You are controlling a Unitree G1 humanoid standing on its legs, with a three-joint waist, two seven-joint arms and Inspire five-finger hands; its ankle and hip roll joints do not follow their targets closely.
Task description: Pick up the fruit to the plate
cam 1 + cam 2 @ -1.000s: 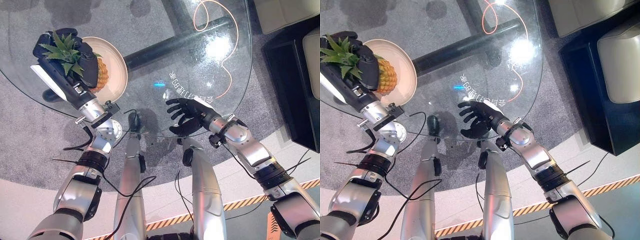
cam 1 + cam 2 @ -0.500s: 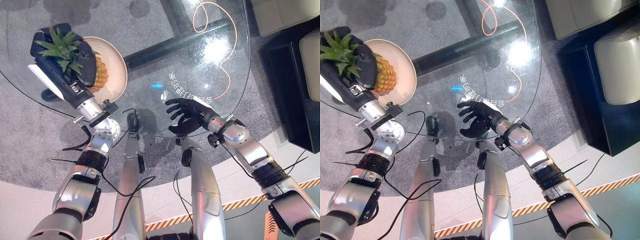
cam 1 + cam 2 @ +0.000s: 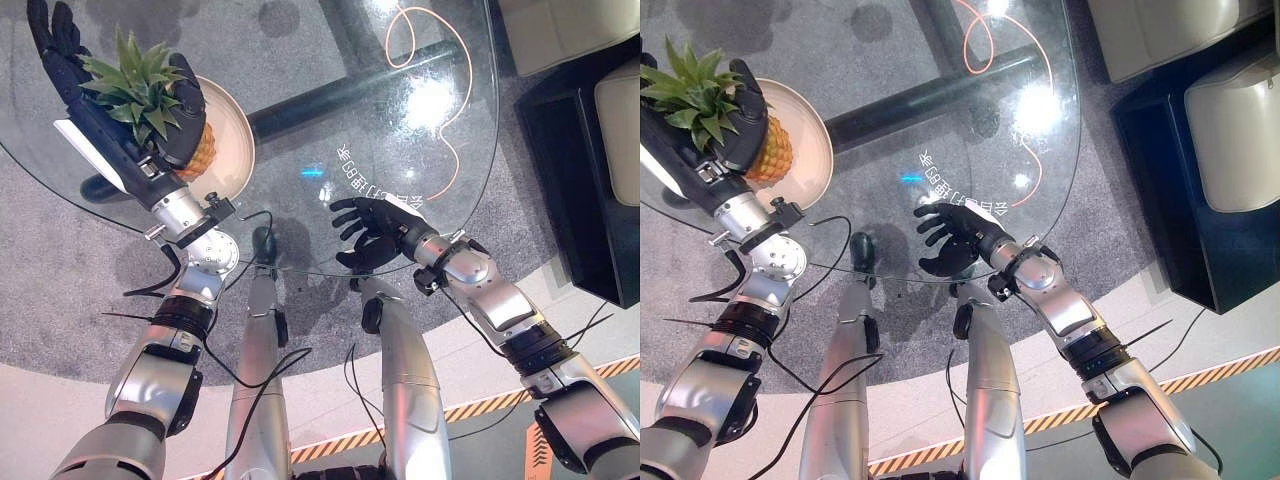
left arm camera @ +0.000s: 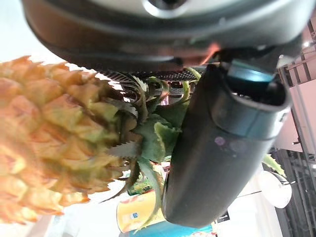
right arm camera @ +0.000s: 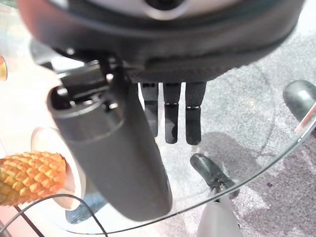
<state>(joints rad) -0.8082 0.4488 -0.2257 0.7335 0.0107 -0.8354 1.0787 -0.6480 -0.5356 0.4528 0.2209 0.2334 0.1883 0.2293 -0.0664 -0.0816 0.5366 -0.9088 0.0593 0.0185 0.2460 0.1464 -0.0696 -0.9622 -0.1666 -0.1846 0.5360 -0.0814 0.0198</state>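
A pineapple [image 3: 200,152] with a green crown [image 3: 140,90] lies on the left part of a cream plate [image 3: 238,140], at the far left of the round glass table [image 3: 300,215]. My left hand [image 3: 188,100] is open around the crown, fingers [image 3: 55,40] spread straight behind the leaves and the thumb beside them. In the left wrist view the pineapple [image 4: 54,138] lies next to the thumb [image 4: 217,148], with leaves between. My right hand [image 3: 375,228] hovers open and idle over the table's near edge.
An orange cable [image 3: 455,150] loops across the far right of the glass. A dark table base bar [image 3: 340,90] runs under the top. A black cabinet [image 3: 590,180] stands at the right, and grey carpet lies below.
My left hand's fingers have uncurled from the pineapple's crown and now spread open. The pineapple stays on the plate. The right hand has not moved.
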